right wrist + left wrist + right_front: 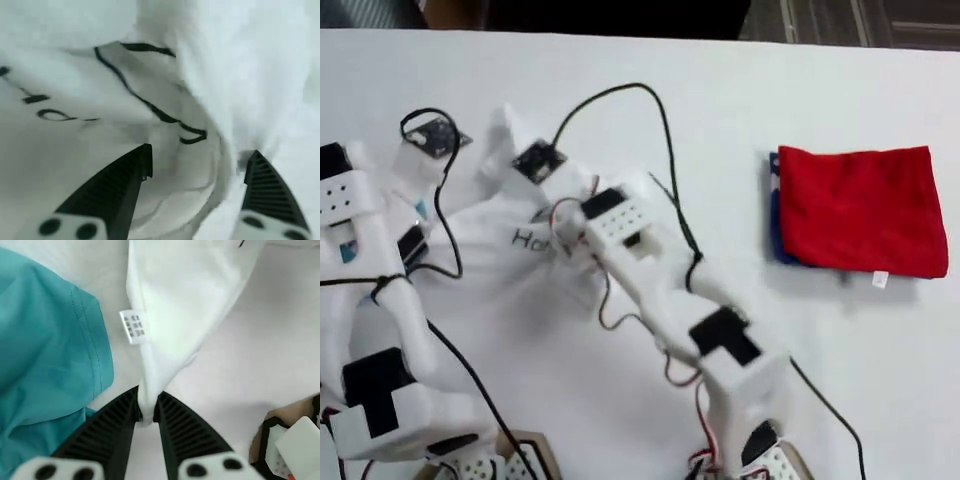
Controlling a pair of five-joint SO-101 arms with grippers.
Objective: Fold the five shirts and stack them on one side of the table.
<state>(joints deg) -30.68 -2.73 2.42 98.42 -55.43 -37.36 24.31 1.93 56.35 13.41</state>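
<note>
1. Desk (720, 90): white surface. Both arms work over the half on the left arm's side.
2. White shirt (510, 270): lies crumpled and unfolded on the desk between and beneath the two arms. Black printed lettering faces up.
3. Left claw (146, 402): clamped on a bunched fold of the white shirt. The fabric is pinched between the two black ribbed fingers. A small white care label (133, 326) hangs on the same fold, near the fingertips.
4. Teal shirt (45, 350): lies just beside the gripped fold, touching the white shirt. Its stitched hem is visible.
5. Right claw (200, 152): fingers spread apart, holding nothing. It is positioned directly over the printed area of the white shirt, with rumpled fabric between the fingers.
6. Red shirt (860, 210): folded into a rectangle, well apart from the arms on the opposite half of the desk. It rests on a folded blue shirt (776, 210), whose edge shows along the side facing the arms.
7. Black cable (660, 130): loops from the right arm over the desk.
</note>
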